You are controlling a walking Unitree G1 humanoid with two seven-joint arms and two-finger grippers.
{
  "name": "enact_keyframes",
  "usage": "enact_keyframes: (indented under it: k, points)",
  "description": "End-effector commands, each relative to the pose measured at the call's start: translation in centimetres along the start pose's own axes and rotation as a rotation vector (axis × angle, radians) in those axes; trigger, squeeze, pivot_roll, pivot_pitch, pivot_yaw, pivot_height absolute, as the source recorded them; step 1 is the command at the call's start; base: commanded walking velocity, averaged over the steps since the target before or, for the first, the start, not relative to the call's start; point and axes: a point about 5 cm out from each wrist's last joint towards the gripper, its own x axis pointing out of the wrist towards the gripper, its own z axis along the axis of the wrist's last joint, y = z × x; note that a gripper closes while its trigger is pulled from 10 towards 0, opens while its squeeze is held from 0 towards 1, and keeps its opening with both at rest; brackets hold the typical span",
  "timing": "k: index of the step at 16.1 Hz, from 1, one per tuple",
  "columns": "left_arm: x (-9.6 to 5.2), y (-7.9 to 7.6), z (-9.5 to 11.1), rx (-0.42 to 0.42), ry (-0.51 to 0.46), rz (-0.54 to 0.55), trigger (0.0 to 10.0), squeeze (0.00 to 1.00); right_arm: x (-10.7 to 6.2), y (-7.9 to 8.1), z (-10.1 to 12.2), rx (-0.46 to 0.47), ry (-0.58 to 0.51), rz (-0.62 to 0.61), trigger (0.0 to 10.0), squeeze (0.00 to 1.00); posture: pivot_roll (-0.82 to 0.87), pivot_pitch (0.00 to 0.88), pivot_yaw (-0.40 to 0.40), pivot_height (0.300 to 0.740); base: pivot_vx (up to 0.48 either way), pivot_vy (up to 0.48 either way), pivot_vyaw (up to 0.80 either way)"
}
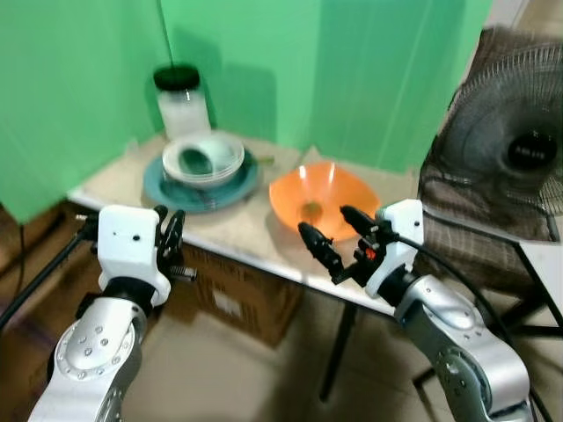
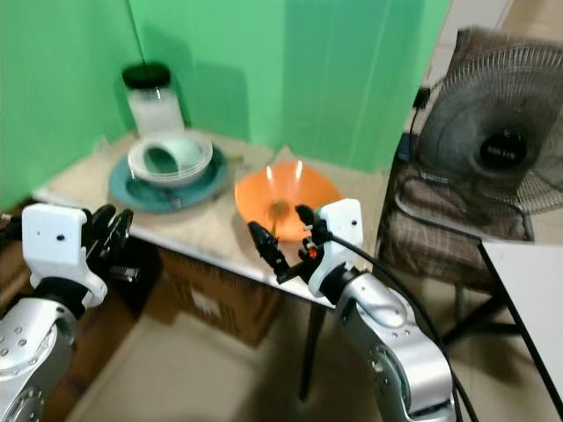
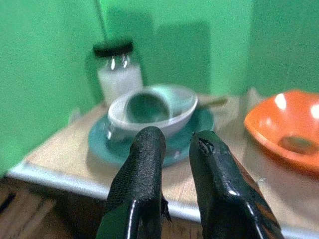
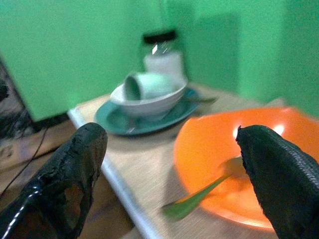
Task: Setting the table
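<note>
On the pale table (image 1: 236,230) stands a teal plate (image 1: 165,189) carrying a white bowl (image 1: 211,163) with a teal cup (image 3: 145,107) lying on its side in it. Right of it sits an orange bowl (image 1: 330,189) holding a green spoon (image 4: 197,195). My right gripper (image 1: 324,221) hovers open at the table's front edge, its fingers spread in front of the orange bowl. My left gripper (image 1: 169,227) is held in front of the plate, fingers almost together and holding nothing.
A jar (image 1: 182,101) with a black lid stands behind the plate against the green backdrop. A cardboard box (image 1: 237,297) sits under the table. A standing fan (image 1: 515,141) and a checked chair (image 1: 475,251) are at the right, with a white tabletop corner (image 1: 547,268) beside them.
</note>
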Motion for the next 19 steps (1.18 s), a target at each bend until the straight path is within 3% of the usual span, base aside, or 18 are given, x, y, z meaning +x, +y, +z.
enact_keyframes:
  k: [1,3,4,5,10,11,12,14,16,17,18,19]
  points:
    - [-0.1,-0.4,0.3,-0.003,-0.016,-0.025,10.0,0.00,-0.1,-0.7,0.1,0.009,0.000,-0.037,10.0,1.00,-0.01,0.010,0.026,0.740,0.274,0.000,0.00]
    - [-0.1,-0.3,0.2,-0.001,-0.015,-0.025,10.0,0.00,0.2,-0.8,0.3,0.014,0.000,-0.047,10.0,0.95,-0.01,0.003,0.022,0.740,0.283,0.000,0.00]
    - [-0.1,-0.2,0.2,0.000,-0.015,-0.025,10.0,0.00,0.4,-0.9,0.4,0.013,0.003,-0.056,10.0,0.76,-0.01,0.003,0.022,0.740,0.285,0.000,0.00]
    - [0.0,-0.1,0.2,0.002,-0.016,-0.024,10.0,0.00,0.6,-0.8,0.4,0.010,0.015,-0.065,10.0,0.00,-0.01,0.000,0.022,0.740,0.296,0.000,0.00]
    - [0.0,-0.1,0.2,0.027,-0.019,-0.095,10.0,0.00,2.1,-0.9,0.5,0.000,0.204,-0.119,10.0,0.00,-0.01,0.000,0.024,0.740,0.175,0.000,0.00]
    - [-0.1,-0.2,0.0,0.034,-0.011,-0.119,10.0,0.00,2.3,-1.0,0.5,0.049,0.252,-0.102,10.0,0.95,-0.02,0.000,0.019,0.740,0.000,0.000,0.00]
    - [-0.2,-0.2,-0.1,0.040,-0.007,-0.150,10.0,0.00,2.5,-1.3,0.5,0.056,0.315,-0.128,10.0,1.00,-0.02,0.000,0.017,0.740,0.000,0.000,0.00]
    - [-0.4,-0.5,-0.5,0.071,0.018,-0.293,10.0,0.00,3.6,-2.7,0.6,0.040,0.435,-0.223,10.0,1.00,-0.03,0.000,0.014,0.740,0.000,0.000,0.00]
    - [-0.4,-0.7,-0.6,0.084,0.031,-0.398,10.0,0.00,4.7,-3.5,1.2,0.024,0.483,-0.260,10.0,1.00,-0.04,0.000,0.014,0.740,0.000,0.000,0.00]
    - [-0.4,-0.7,-0.7,0.093,0.049,-0.486,10.0,0.00,5.5,-3.8,1.7,0.027,0.518,-0.266,10.0,0.94,-0.04,0.000,0.010,0.740,0.000,0.000,0.00]
    - [-0.7,-0.9,-0.9,0.103,0.077,-0.580,10.0,0.00,5.9,-4.1,2.0,0.030,0.552,-0.276,10.0,0.00,-0.05,0.000,0.007,0.740,0.000,0.000,0.00]
    - [-1.0,-1.0,-1.1,0.109,0.099,-0.640,10.0,0.00,6.3,-4.2,2.2,0.033,0.560,-0.279,10.0,0.00,-0.05,0.000,0.007,0.740,0.000,0.000,0.00]
